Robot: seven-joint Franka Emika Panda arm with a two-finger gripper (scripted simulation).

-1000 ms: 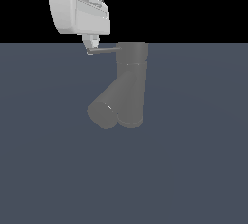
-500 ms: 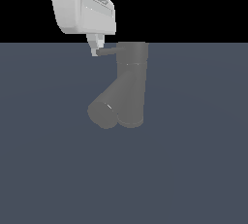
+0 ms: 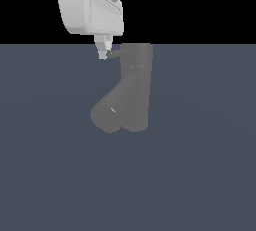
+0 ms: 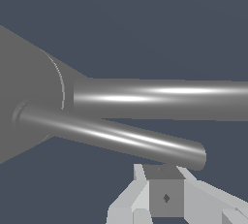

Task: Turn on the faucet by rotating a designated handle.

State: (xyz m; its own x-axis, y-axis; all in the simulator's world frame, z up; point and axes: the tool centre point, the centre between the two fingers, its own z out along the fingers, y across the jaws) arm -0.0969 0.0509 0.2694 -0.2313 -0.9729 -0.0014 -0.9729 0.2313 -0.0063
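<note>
Arm comes down from above, white wrist block tilted, gripper (image 3: 104, 53) pointing down at the free end of the handle (image 3: 115, 53), on the exterior view's left of the faucet (image 3: 131, 87). Handle is a thin rod sticking sideways from the faucet's top cap; thick spout angles down toward the exterior view's left. In the wrist view the handle (image 4: 111, 138) tip sits just above the fingertips (image 4: 167, 196), which look pressed together; contact with the rod unclear. Faucet stands on a flat blue-grey floor (image 3: 200, 165).
</note>
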